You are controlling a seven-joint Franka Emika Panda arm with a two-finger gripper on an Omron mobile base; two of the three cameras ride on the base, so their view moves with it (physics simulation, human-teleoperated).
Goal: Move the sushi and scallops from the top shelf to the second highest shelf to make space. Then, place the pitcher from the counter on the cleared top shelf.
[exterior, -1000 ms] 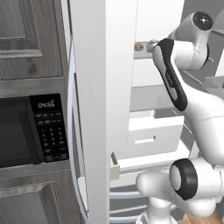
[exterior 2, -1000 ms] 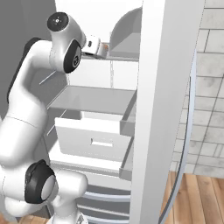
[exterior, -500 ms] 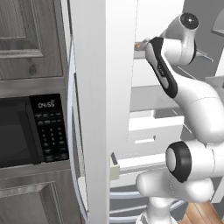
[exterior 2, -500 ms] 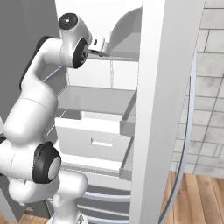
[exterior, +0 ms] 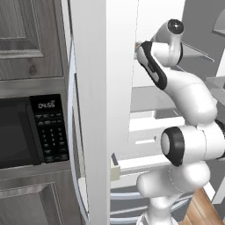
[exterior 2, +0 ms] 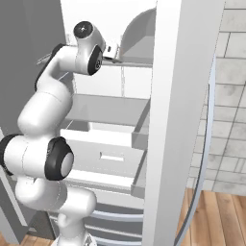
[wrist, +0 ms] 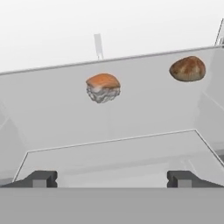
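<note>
Sushi (wrist: 103, 87) ahead of open hand (wrist: 112, 178), untouched.

Bright, even, sourceless light fills all three rendered views. The fridge interior looks washed-out white in the hand view, where the sushi (wrist: 103, 87) and scallops (wrist: 187, 68) cast no clear shadow on the translucent top shelf (wrist: 52, 109). Edges stay sharp, without blur, glare or lens distortion. The microwave (exterior: 30, 132) front is the darkest area.
</note>
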